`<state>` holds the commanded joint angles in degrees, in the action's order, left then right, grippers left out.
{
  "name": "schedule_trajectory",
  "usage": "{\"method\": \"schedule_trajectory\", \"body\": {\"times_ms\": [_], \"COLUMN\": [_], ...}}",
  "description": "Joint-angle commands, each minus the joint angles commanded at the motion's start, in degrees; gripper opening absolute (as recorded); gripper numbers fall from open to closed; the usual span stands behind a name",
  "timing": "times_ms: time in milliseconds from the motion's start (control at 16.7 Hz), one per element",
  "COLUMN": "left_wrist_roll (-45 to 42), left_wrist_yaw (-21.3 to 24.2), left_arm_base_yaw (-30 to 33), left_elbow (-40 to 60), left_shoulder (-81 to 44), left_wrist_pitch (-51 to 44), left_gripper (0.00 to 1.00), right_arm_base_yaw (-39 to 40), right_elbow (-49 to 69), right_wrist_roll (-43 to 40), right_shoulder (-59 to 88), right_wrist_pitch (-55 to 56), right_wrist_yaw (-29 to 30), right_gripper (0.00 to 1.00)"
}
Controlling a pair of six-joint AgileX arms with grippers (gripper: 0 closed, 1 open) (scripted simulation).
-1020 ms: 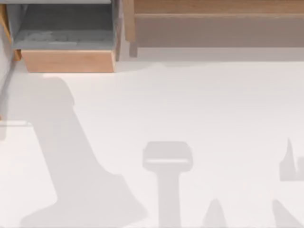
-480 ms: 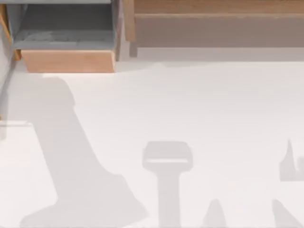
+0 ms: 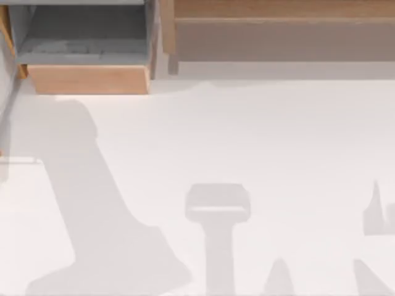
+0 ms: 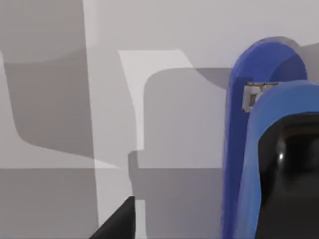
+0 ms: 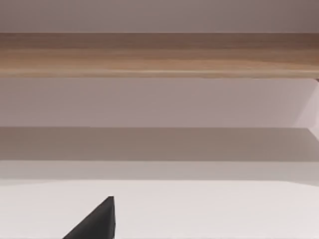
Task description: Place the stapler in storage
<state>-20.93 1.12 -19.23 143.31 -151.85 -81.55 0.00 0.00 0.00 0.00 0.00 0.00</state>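
White table (image 4: 164, 30), stapler (image 4: 249, 164) beside left claw (image 4: 199, 219)

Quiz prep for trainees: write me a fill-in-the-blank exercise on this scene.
The stapler in the left wrist view is coloured ___. In the top view, the drawer stands at the table's upper ___ corner. The drawer's inner floor is ___, behind a light tan front panel.
Missing words: blue; left; grey.
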Motion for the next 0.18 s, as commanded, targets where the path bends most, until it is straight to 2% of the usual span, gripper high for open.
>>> {"method": "schedule_trajectory", "body": {"times_ms": [180], "left_wrist_roll": [0.00], "left_wrist_yaw": [0.00], "left_arm_base_yaw": [0.00], "left_elbow": [0.00], "left_shoulder": [0.00], "left_wrist_pitch": [0.00], "left_gripper": [1.00], "right_arm_base_yaw": [0.00], "right_elbow": [0.00], "right_wrist_roll": [0.00], "right_shoulder": [0.00], "right_wrist_pitch": [0.00], "right_wrist_yaw": [0.00], "right_gripper": [1.00]}}
